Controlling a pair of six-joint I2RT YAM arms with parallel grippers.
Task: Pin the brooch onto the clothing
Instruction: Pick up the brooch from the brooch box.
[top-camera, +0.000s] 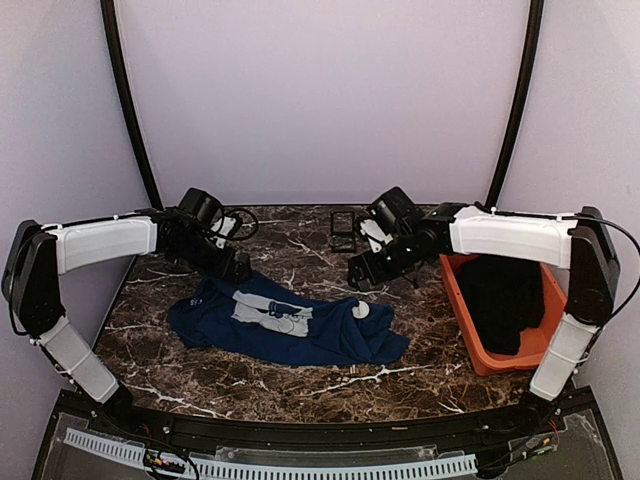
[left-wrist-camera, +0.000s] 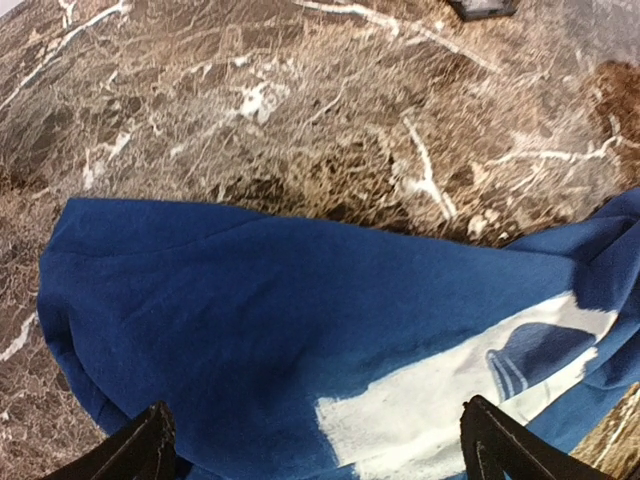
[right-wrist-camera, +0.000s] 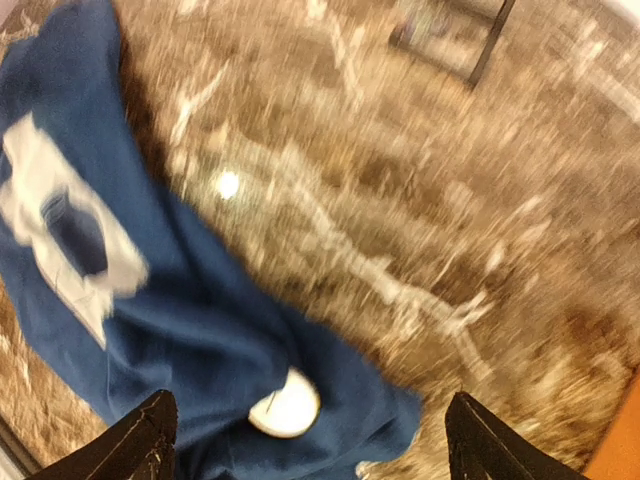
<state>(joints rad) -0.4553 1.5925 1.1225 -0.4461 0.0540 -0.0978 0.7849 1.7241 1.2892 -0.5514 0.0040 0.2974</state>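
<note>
**Brooch** (top-camera: 361, 310): a small round disc, pale side up. It lies on the right-hand end of the clothing (top-camera: 215, 322), well apart from the pale chest print (top-camera: 270, 312). Being round, it gives you no long axis to line up on. The shirt itself runs left to right across the tabletop (top-camera: 300, 385).

**Right fingers** (right-wrist-camera: 152, 438): spread wide and holding nothing. In the right wrist view the brooch sits between them, about level with their tips and a little toward the left-hand one. A straight descent should put them on either side of it. This is your nearer arm.

**Left fingers** (left-wrist-camera: 140, 452): also spread wide and empty, hovering over the shirt's other end. The brooch is well apart from them and outside their camera's view.

**Not determinable:** whether the pin passes through the cloth or the disc merely rests on it. No view shows the pin or clasp. The right wrist view is blurred, smearing the disc's edge and the folds around it.

**Set aside:** a black garment (top-camera: 500, 295) in the orange bin (top-camera: 470, 345), and a small black case (top-camera: 343, 232).
</note>
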